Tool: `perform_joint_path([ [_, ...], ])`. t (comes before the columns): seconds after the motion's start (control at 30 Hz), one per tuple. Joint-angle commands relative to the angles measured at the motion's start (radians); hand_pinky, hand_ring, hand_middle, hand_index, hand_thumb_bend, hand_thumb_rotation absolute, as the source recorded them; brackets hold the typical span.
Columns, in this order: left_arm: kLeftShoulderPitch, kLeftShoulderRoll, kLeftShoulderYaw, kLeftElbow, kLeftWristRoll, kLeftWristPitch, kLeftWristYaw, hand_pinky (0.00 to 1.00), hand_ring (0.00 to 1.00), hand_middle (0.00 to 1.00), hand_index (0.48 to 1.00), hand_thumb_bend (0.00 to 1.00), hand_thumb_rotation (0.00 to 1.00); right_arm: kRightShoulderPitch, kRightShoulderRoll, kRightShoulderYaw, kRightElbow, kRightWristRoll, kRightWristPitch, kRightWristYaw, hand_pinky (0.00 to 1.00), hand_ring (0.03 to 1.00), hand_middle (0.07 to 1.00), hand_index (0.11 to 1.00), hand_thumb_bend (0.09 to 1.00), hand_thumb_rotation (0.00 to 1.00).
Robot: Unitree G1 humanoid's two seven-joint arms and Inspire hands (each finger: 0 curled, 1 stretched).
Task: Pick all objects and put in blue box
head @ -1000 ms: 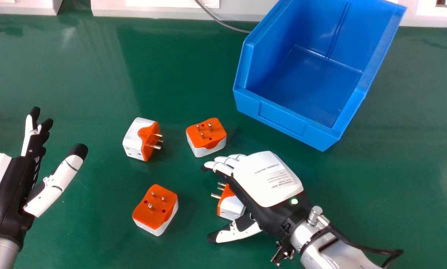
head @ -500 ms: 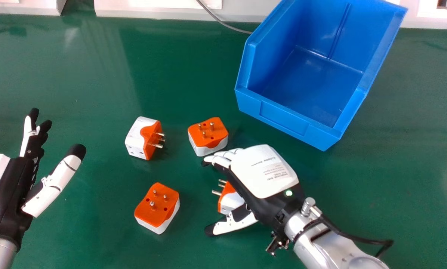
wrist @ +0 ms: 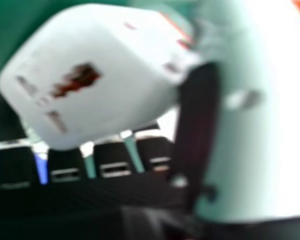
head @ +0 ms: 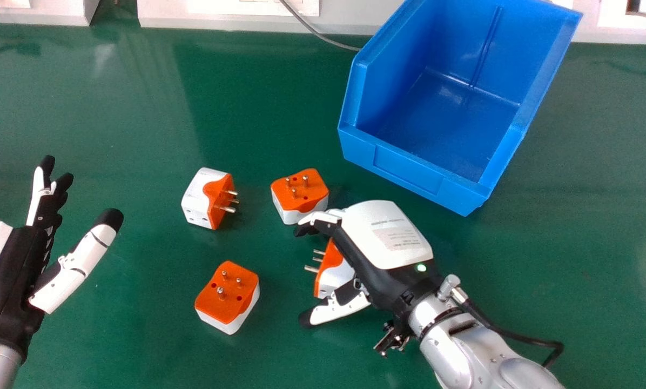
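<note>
- One far-left adapter [head: 196, 197] lies sideways on the green, smooth table [head: 139, 108] in the head view, metal prongs pointing right; its rounded body is white with an orange face.
- Beside it, a far-middle adapter [head: 300, 194] has round prongs up (a chunky little block), and so does the near-left adapter [head: 226, 300].
- A fourth adapter [head: 336, 275], prongs pointing left, is between the thumb and fingers of the right robot hand [head: 385, 237], partly hidden beneath it.
- That hand is about half closed and closing, thumb extended, fingers bent; whether it touches the adapter I cannot tell.
- The left robot hand [head: 15, 275] is at the left edge, fingers extended, thumb apart, holding nothing.
- The slope-sided, glossy plastic blue box [head: 409, 167] stands beyond the right hand, with bare ribbed walls.
- In the right hand view, the fourth adapter's smooth white side, with dark slots, appears over black fingers [wrist: 112, 160].
</note>
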Motion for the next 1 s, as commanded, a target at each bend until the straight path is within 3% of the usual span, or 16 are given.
perform_joint_path([
  [0.0,-0.001,0.015,0.015,-0.026,-0.011,-0.003,-0.003,1.0,1.0,1.0,1.0,0.55,0.7,0.061,-0.045,-0.006,0.066,-0.005,0.059,0.058,0.44,0.594,0.706,0.693,0.435,0.0],
  [0.13,0.0,0.02,0.015,-0.022,0.0,-0.012,0.0,1.0,1.0,1.0,1.0,0.55,0.71,0.076,-0.046,-0.011,0.034,0.016,0.06,0.064,0.43,0.558,0.677,0.664,0.434,0.0],
  [0.3,0.001,0.021,0.015,-0.028,-0.012,-0.004,-0.007,1.0,1.0,1.0,1.0,0.54,0.69,0.108,-0.055,-0.016,-0.034,0.011,0.056,0.056,0.36,0.501,0.621,0.621,0.461,0.0],
  [0.53,-0.002,0.022,0.014,-0.032,-0.006,0.009,-0.004,1.0,1.0,1.0,1.0,0.53,0.66,0.185,-0.09,-0.032,-0.207,0.007,0.043,0.06,0.34,0.493,0.582,0.574,0.465,0.0],
  [0.6,-0.004,0.022,0.013,-0.029,-0.008,0.002,-0.006,1.0,1.0,1.0,1.0,0.54,0.66,0.212,-0.1,-0.041,-0.276,0.004,0.058,0.082,0.34,0.494,0.574,0.566,0.465,0.0],
  [0.7,-0.007,0.023,0.011,-0.022,0.0,-0.005,-0.002,1.0,1.0,1.0,1.0,0.54,0.66,0.245,-0.113,-0.053,-0.364,0.005,0.081,0.122,0.32,0.47,0.575,0.559,0.476,0.0],
  [0.97,-0.007,0.022,0.01,-0.027,0.002,0.002,-0.001,1.0,1.0,1.0,1.0,0.55,0.64,0.318,-0.132,-0.096,-0.555,0.01,0.095,0.169,0.28,0.428,0.543,0.548,0.484,0.0],
])
